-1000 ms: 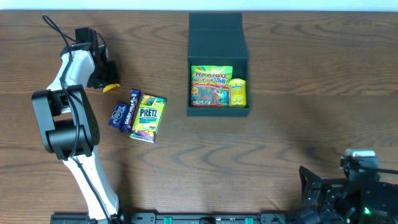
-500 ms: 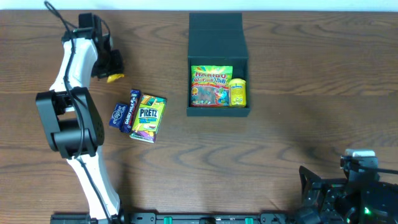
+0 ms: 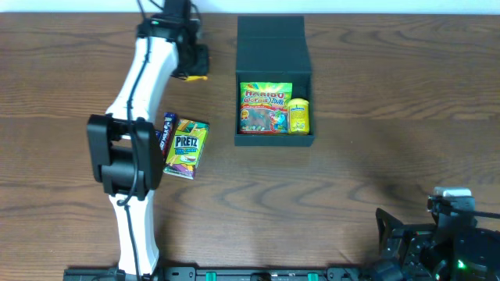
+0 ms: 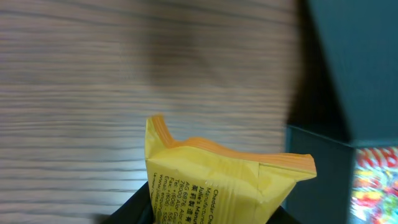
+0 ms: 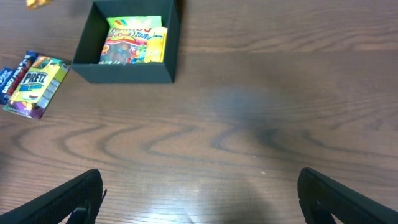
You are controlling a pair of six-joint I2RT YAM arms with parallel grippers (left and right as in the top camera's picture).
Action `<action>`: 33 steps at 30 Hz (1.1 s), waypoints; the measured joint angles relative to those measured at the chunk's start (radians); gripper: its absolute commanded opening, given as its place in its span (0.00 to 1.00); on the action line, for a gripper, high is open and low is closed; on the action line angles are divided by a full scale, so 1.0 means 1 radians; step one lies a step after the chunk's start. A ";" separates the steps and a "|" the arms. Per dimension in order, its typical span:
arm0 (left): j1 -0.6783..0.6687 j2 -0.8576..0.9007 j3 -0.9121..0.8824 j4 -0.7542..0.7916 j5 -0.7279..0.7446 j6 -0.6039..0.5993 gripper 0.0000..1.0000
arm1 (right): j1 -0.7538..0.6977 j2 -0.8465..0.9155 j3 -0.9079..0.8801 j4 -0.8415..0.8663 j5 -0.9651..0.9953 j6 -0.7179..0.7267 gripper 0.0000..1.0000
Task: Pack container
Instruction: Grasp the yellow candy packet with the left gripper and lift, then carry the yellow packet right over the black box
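Here's the dark brown wood-grain tabletop (image 3: pixel 391 117), filling nearly the whole overhead view, its grain running side to side in long wavy bands. Along the far edge there's a thin pale strip (image 3: pixel 351 6); wall or floor beyond, can't tell which. At the near edge, a black rail with small green fittings (image 3: pixel 258 274) lies along the table. Over to the right wrist view: the same tabletop (image 5: pixel 280 93) shows a soft, dull sheen across its middle, with even light and only faint shadows. In the left wrist view, the tabletop (image 4: pixel 74 74) comes through blurred, paler and streaked.
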 measured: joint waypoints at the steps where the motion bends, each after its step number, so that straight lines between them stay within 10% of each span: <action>1: -0.018 0.000 0.000 0.000 0.000 0.000 0.35 | 0.000 0.000 0.000 0.000 0.000 0.000 0.99; 16: -0.257 0.000 0.002 0.102 0.000 0.118 0.34 | 0.000 0.000 0.000 0.000 0.000 0.000 0.99; 33: -0.391 0.000 0.002 0.248 0.084 0.644 0.33 | 0.000 0.000 0.000 0.000 0.000 0.000 0.99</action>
